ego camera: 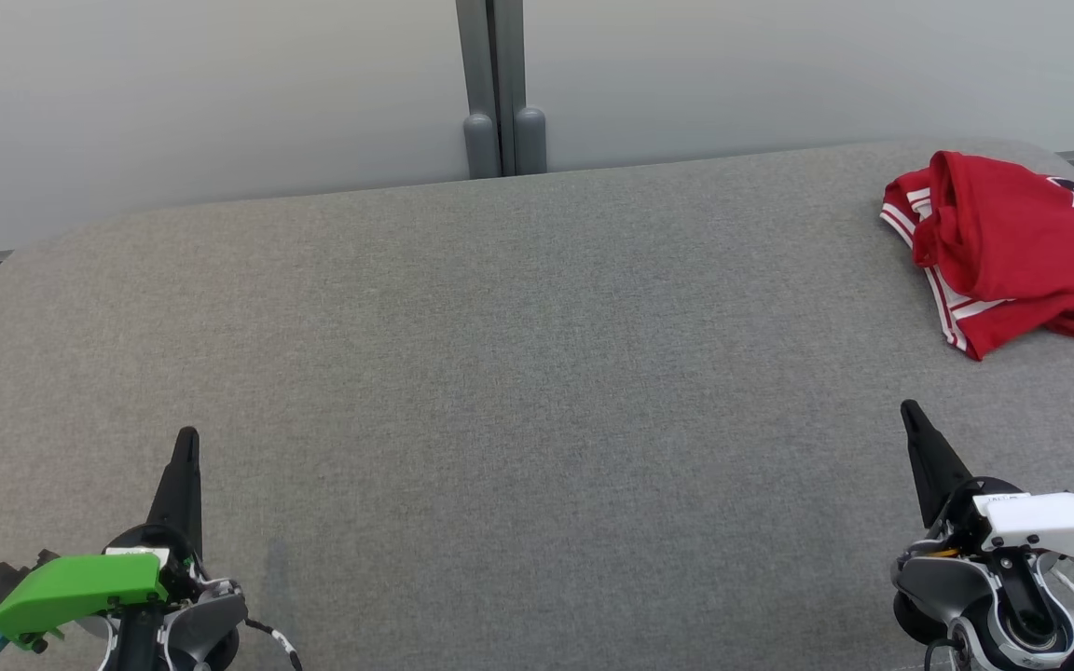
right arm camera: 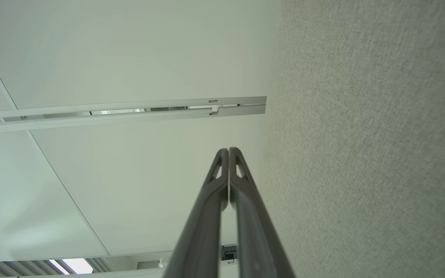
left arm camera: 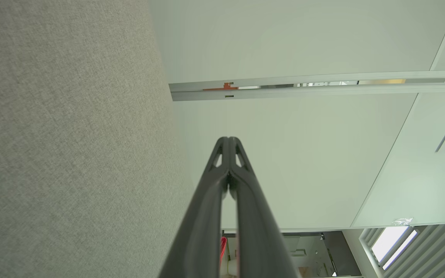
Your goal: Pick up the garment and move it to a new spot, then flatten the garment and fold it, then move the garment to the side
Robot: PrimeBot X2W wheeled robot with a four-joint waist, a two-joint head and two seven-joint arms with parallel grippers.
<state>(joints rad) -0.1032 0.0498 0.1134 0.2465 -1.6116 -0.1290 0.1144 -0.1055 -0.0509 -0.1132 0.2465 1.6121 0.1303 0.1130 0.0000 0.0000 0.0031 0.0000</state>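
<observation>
Far right: red garment [ego camera: 1012, 238], loosely folded, with white-striped trim and dark numerals cut off at the picture's edge, unreadable. Lies on the grey fabric surface [ego camera: 500, 354], near its back right corner. Behind, pale wall panels [ego camera: 220, 93] joined by a grey post [ego camera: 500, 84]. Lower left, left gripper [ego camera: 186, 445], fingers pressed together, empty. Lower right, right gripper [ego camera: 912, 415], likewise closed on nothing, nearer the garment yet apart from it.
</observation>
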